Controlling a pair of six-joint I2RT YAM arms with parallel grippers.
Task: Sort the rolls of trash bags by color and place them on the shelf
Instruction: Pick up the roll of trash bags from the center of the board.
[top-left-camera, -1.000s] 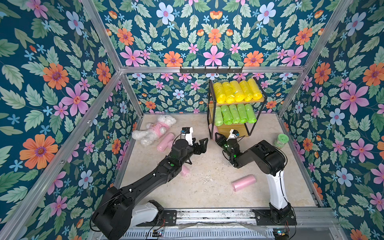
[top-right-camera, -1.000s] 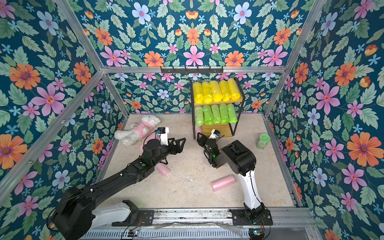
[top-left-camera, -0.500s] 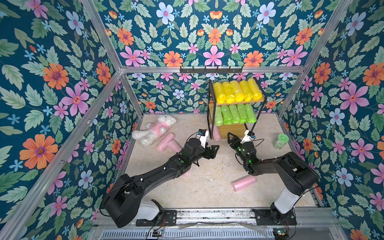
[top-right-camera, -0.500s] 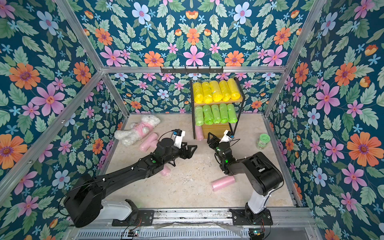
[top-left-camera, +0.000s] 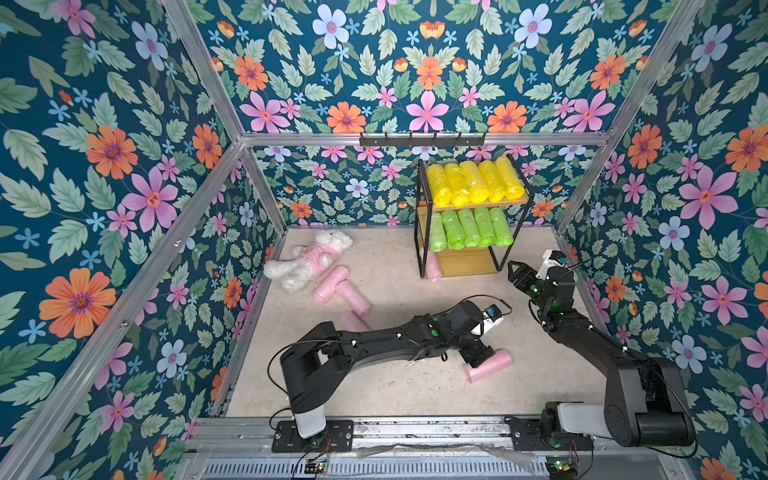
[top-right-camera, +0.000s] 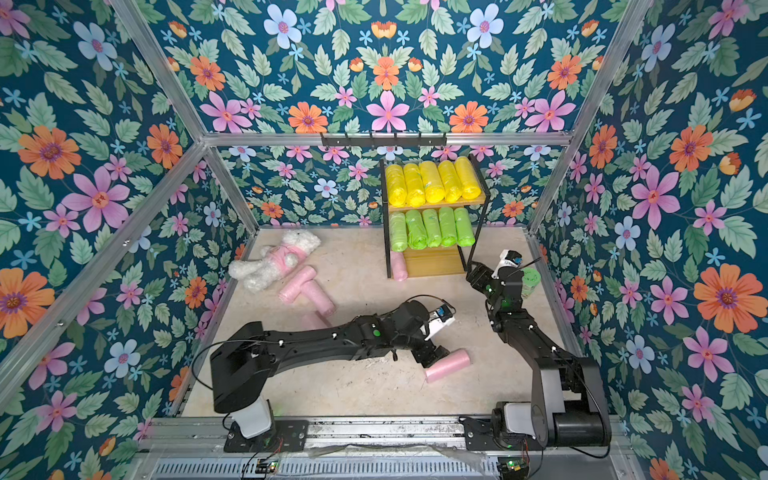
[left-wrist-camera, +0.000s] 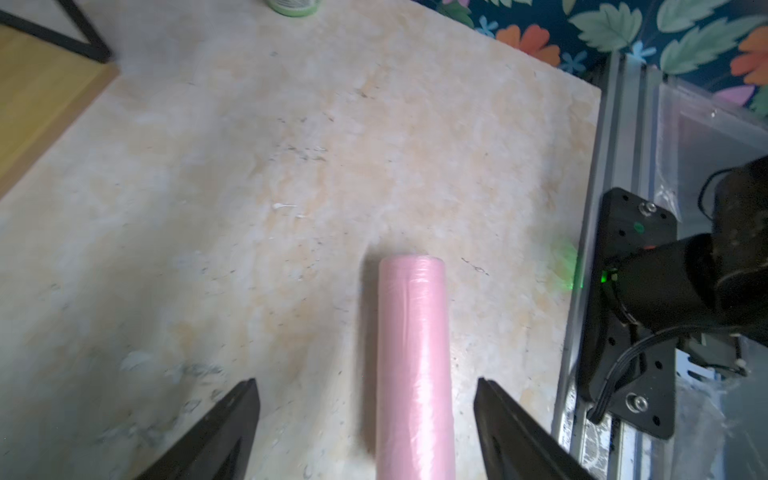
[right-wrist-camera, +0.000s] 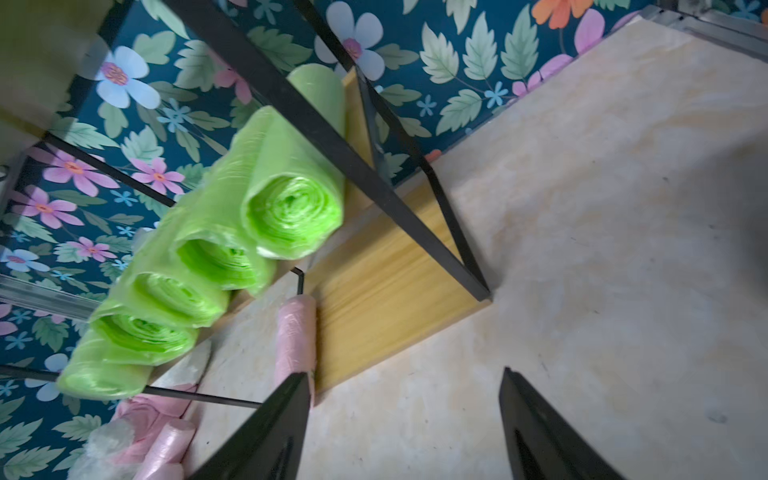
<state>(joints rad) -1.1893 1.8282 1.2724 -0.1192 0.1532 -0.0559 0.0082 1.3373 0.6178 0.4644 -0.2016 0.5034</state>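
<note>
Your left gripper (left-wrist-camera: 365, 381) is open. Its jaws are spread on either side of the front pink roll (left-wrist-camera: 413, 353), with bare floor showing on both sides, so there's no contact and nothing gripped. In both top views that roll lies flat on the floor, right of centre and toward the front rail, with the left arm stretched low across the floor to it. Your right gripper (right-wrist-camera: 405, 374) is open too and empty. It is held off the floor near the front right corner of the shelf (top-left-camera: 469, 262), facing it. The shelf stands against the back wall. On the top tier, five yellow rolls (top-left-camera: 473, 183) lie side by side. On the middle tier, five green rolls (top-left-camera: 469, 228) lie side by side. At the left end of the bottom tier is one shelf pink roll (top-left-camera: 432, 266), poking out past the front post. You can't tell from these views whether it sits fully on the board. Two loose pink rolls (top-left-camera: 332, 280) lie touching each other on the left side of the floor, just beside the plush toy (top-left-camera: 307, 262). Another half-hidden pink roll (top-left-camera: 351, 322) sits just behind the left arm. The green-lidded jar (top-right-camera: 530, 282) stands by the right wall, just behind the right wrist.
</note>
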